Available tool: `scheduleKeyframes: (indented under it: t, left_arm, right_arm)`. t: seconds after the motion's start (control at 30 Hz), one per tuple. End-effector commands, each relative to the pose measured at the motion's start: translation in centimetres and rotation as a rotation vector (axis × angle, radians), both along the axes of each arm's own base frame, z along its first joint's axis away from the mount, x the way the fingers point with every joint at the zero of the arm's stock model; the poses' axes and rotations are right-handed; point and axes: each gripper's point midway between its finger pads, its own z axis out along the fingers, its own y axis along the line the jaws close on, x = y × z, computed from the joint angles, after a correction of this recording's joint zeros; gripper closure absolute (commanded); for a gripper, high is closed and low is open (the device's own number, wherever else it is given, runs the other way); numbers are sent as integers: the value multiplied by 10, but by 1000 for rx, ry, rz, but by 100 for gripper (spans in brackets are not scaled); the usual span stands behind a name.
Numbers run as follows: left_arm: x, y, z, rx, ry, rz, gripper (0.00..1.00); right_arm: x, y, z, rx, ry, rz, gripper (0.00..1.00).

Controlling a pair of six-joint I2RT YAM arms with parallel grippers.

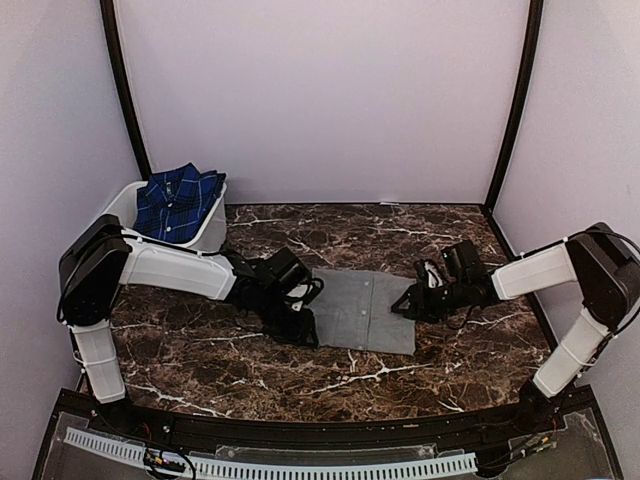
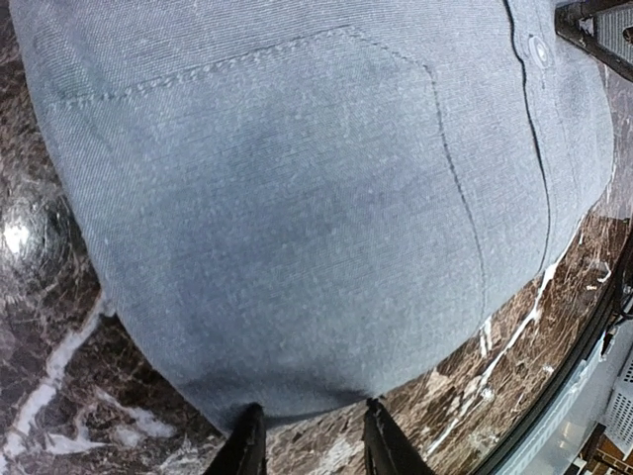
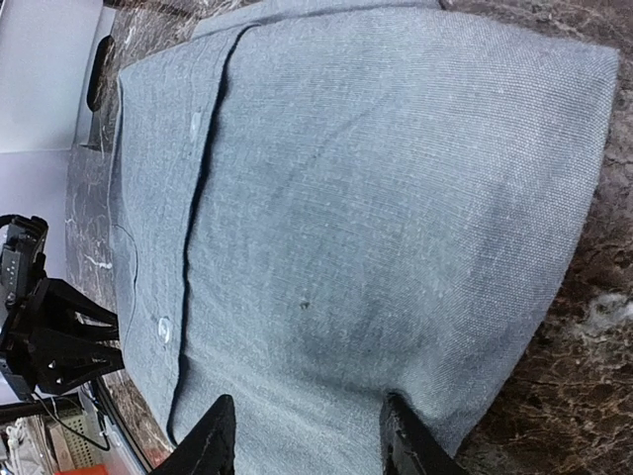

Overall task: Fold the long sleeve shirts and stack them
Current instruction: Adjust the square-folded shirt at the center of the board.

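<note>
The mid-grey shirt (image 1: pixel 365 310) lies folded into a flat rectangle at the table's middle, button placket up. The navy-and-blue plaid shirt (image 1: pixel 178 200) lies crumpled in the white tub (image 1: pixel 118 203) at the back left. My left gripper (image 1: pixel 302 326) is low at the grey shirt's left edge. In the left wrist view it (image 2: pixel 312 427) is partly open, its fingers on the marble just short of the cloth's (image 2: pixel 297 198) edge. My right gripper (image 1: pixel 410 303) is at the shirt's right edge. In the right wrist view it (image 3: pixel 309 435) is open, its fingers spread over the grey cloth (image 3: pixel 376 198).
The dark marble table (image 1: pixel 250 370) has a black rim along its near edge (image 1: pixel 320 430). Purple walls close in the back and sides. The tub stands against the left wall at the back left corner.
</note>
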Motion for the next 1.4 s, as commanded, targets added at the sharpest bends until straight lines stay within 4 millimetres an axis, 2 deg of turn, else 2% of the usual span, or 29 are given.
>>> scheduleKeyframes:
  t: [0.0, 0.1, 0.2, 0.33, 0.5, 0.57, 0.67, 0.9, 1.07, 1.23, 1.37]
  left_arm:
    - [2, 5, 28, 4, -43, 2, 67]
    - [11, 5, 47, -10, -81, 29, 67]
    - [35, 17, 65, -10, -138, 113, 66]
    - [69, 32, 70, -18, -166, 210, 64]
    - [101, 27, 65, -18, -183, 236, 63]
    - [110, 21, 52, -8, -169, 235, 62]
    - [119, 14, 48, -11, -165, 238, 61]
    - [121, 11, 21, 29, -120, 243, 58]
    - [113, 11, 11, 34, -70, 242, 57]
    - [94, 9, -3, 56, -17, 227, 55]
    - [77, 13, -16, 111, 26, 238, 54]
  right_arm:
    - [-2, -7, -2, -7, -2, -12, 53]
    - [-1, -11, 9, -24, -27, -17, 53]
    - [-2, -14, 24, -41, -58, -19, 53]
    - [-9, -9, 43, -42, -94, -1, 53]
    - [-30, 6, 47, -27, -93, 45, 58]
    - [-39, 9, 44, -26, -85, 55, 60]
    - [-52, 10, 34, -18, -64, 67, 62]
    - [-86, 10, 3, -6, 7, 95, 63]
    - [-97, 2, -8, -24, 33, 90, 64]
    - [-91, -2, 7, -52, -10, 74, 64]
    - [-81, -4, 28, -64, -64, 47, 64]
